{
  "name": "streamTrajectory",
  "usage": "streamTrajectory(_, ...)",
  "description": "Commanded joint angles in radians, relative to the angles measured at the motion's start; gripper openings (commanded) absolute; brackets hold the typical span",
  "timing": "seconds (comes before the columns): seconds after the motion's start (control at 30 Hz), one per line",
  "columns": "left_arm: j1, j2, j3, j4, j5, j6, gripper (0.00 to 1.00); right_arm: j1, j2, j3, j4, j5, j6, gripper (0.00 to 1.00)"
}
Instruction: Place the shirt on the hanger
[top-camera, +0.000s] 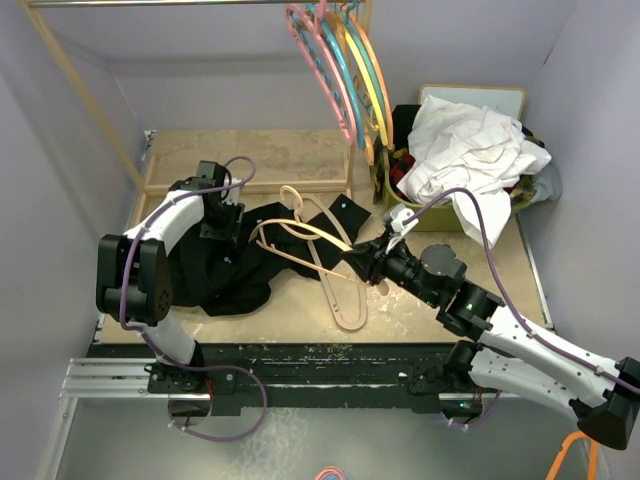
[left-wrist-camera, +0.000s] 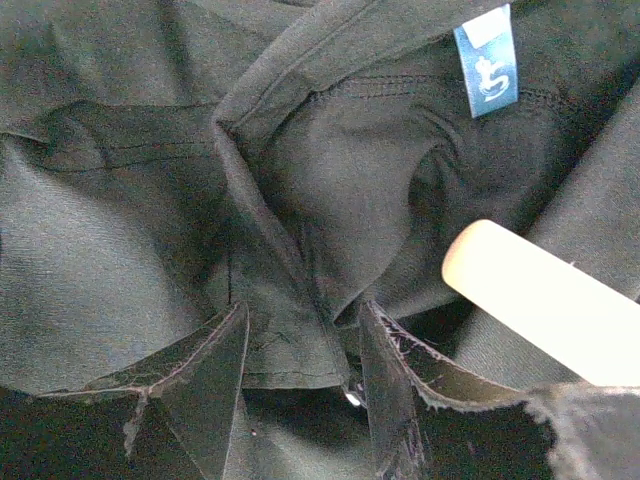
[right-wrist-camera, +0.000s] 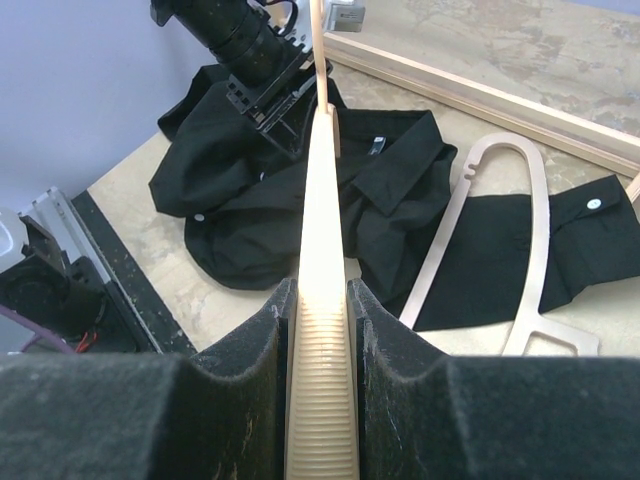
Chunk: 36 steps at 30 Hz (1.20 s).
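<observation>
Right claw (right-wrist-camera: 322, 300) is clamped tight on the ribbed bar of the cream hanger (right-wrist-camera: 320, 180), whose far tip reaches the collar of the black shirt (top-camera: 230, 280), which lies crumpled on the table (top-camera: 250, 160) towards the left. Left claw (left-wrist-camera: 302, 318) is closing its fingers on a fold of cloth by that collar. Best play now, I'd say: the left lifts the collar open while the right feeds the tip into the shoulder, slowly, without snagging a seam. Head count: two claws, one black shirt, one cream hanger, one pinkish-tan hanger (right-wrist-camera: 505, 142) lying alongside, at least four coloured hangers (top-camera: 345, 70) hung up behind, one heap of white cloth (top-camera: 470, 150).
</observation>
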Motion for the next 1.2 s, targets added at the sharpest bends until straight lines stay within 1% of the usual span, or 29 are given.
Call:
streamTrajectory(0.0,0.003,0.019,0.024,0.033,-0.047,-0.002,0.51,0.005,-0.002,0.015,0.080,-0.009,0.007,0.00)
streamTrajectory(0.07,0.001,0.026,0.017,0.039,-0.065,0.000,0.46,0.005,0.005,0.020,0.077,-0.012,0.006,0.00)
streamTrajectory(0.1,0.000,0.029,0.016,0.043,-0.064,0.005,0.38,0.005,0.007,0.023,0.075,-0.012,0.006,0.00)
streamTrajectory(0.13,0.000,0.030,0.014,0.047,-0.057,0.011,0.24,0.005,0.008,0.025,0.073,-0.014,0.005,0.00)
streamTrajectory(0.17,0.000,0.032,0.015,0.048,-0.045,0.020,0.03,0.005,0.010,0.025,0.073,-0.017,0.006,0.00)
streamTrajectory(0.2,0.000,0.031,0.023,0.041,-0.032,0.027,0.00,0.005,0.012,0.028,0.075,-0.019,0.006,0.00)
streamTrajectory(0.3,0.000,-0.005,0.086,-0.003,-0.004,0.044,0.00,0.005,0.023,0.034,0.100,-0.036,0.014,0.00)
streamTrajectory(0.37,0.000,-0.073,0.119,-0.015,-0.013,0.054,0.00,0.005,0.033,0.048,0.124,-0.051,0.026,0.00)
streamTrajectory(0.47,0.000,-0.204,0.129,0.013,-0.041,0.079,0.00,0.005,0.057,0.058,0.188,-0.071,0.052,0.00)
streamTrajectory(0.57,0.000,-0.290,0.150,-0.016,-0.041,0.101,0.00,0.005,0.111,0.076,0.253,-0.075,0.048,0.00)
streamTrajectory(0.67,0.000,-0.336,0.160,-0.057,-0.008,0.107,0.00,0.005,0.180,0.101,0.307,-0.079,0.050,0.00)
streamTrajectory(0.8,0.000,-0.393,0.152,-0.077,0.032,0.111,0.00,0.005,0.243,0.088,0.459,-0.089,0.082,0.00)
streamTrajectory(0.87,0.000,-0.412,0.149,-0.083,0.025,0.122,0.00,0.005,0.263,0.075,0.544,-0.098,0.109,0.00)
streamTrajectory(0.97,0.000,-0.430,0.141,-0.085,-0.002,0.138,0.00,0.005,0.285,0.076,0.628,-0.120,0.147,0.00)
streamTrajectory(1.1,0.000,-0.436,0.140,-0.088,-0.027,0.151,0.00,0.005,0.291,0.082,0.681,-0.126,0.172,0.00)
streamTrajectory(1.17,0.000,-0.438,0.150,-0.095,-0.017,0.150,0.00,0.005,0.295,0.081,0.688,-0.122,0.180,0.00)
